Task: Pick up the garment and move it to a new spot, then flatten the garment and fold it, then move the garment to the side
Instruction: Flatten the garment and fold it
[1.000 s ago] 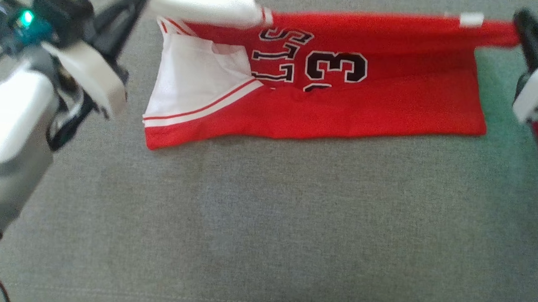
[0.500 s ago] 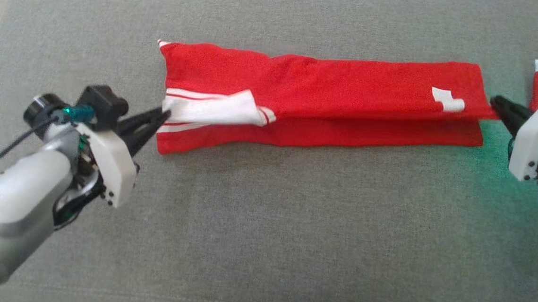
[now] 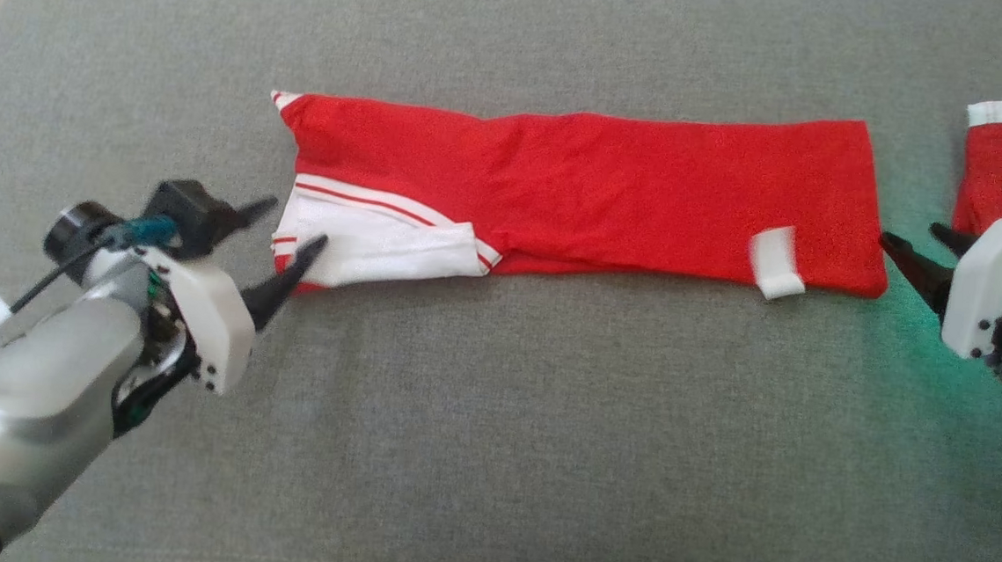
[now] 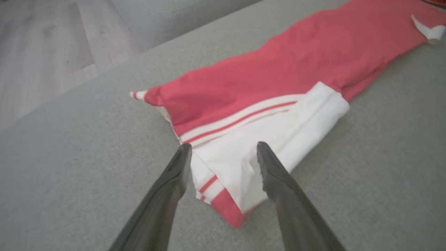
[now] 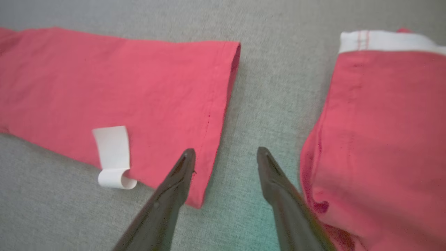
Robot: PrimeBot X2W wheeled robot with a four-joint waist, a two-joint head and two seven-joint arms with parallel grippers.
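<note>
The red garment (image 3: 613, 192) lies on the grey cushion, folded into a long flat strip, with a white striped panel (image 3: 380, 242) at its left end and a white label (image 3: 776, 261) near its right end. My left gripper (image 3: 288, 231) is open at the strip's left end. In the left wrist view its fingers (image 4: 223, 148) straddle the white corner of the garment (image 4: 278, 69) without pinching it. My right gripper (image 3: 910, 236) is open just off the right hem. In the right wrist view it (image 5: 225, 150) hangs over the gap beside the garment's hem (image 5: 139, 87).
A second red garment (image 3: 994, 166) with a white band lies at the far right, close beside my right gripper, and shows again in the right wrist view (image 5: 383, 122). Grey cushion (image 3: 489, 448) stretches wide in front. Wooden floor (image 4: 41, 52) lies beyond the cushion's left edge.
Both grippers carried the lifted edge down over the garment, hiding the lettering, then opened and let go. The garment now lies flat as a narrow strip.
</note>
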